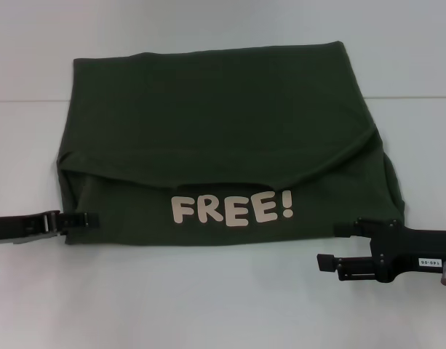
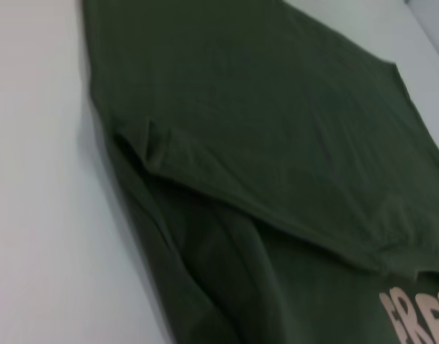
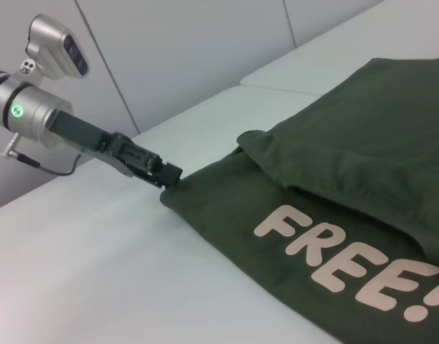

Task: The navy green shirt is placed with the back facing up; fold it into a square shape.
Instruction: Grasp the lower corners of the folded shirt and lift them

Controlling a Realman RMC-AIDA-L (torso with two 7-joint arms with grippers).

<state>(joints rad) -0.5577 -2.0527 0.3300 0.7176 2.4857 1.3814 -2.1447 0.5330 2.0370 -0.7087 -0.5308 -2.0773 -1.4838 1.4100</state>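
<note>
Item: the navy green shirt [image 1: 215,123], a large dark olive-green garment of soft matte cloth, lying on the plain white table [image 1: 208,305] in front of me. It shows as a broad block, already folded over itself: an upper layer ends in a curved edge across the middle, and below that edge a near strip carries pale lettering reading "FREE!" [image 1: 232,209]. So a print does show, whatever side the cloth is said to lie on.

Orientation: I read the long axis as running side to side across my view. The far edge is straight; the lettered strip faces me, letters upright to me.

Left gripper [image 1: 82,219]: black, low on the table at the near left corner of the strip. In the right wrist view its tip meets the cloth edge [image 3: 169,179]. I judge it still part open at that corner, the pinch itself not yet made.

Right gripper [image 1: 339,246]: black, just beside the near right corner, fingers spread, nothing between them.

Step in hand, by my judgement: a lengthwise fold is half made; the near strip is to be carried up and over.

Next move calls for: each side to seize its corner, then both corners lifted level, moved away from me together, and laid down without dragging the lower layer.
</note>
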